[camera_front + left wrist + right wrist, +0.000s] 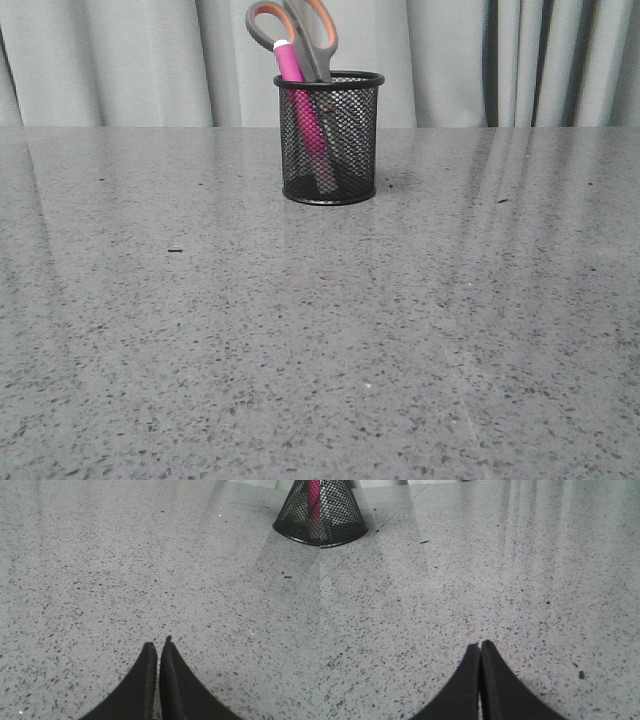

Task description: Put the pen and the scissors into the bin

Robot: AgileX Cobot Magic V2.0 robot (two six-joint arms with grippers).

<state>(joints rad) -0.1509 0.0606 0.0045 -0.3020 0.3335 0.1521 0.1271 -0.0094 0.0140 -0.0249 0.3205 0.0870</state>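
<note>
The bin [330, 140] stands upright toward the far side of the grey speckled table [320, 340], in front of pale curtains [120, 60]. It is a black wire-mesh cylinder with a solid rim and base, and it holds both items. The scissors [305, 40] stand blades-down, their grey handles lined with orange rising above the rim. The pen [292, 65] — bright pink — stands nearly upright beside them, leaning slightly left, its upper end just under the handle loop. Both long axes run roughly vertical.

The left gripper [158, 647] hangs over bare tabletop, its jaws pressed together — nothing between them. The right gripper [480, 646] is likewise closed and empty, well apart from the bin.
</note>
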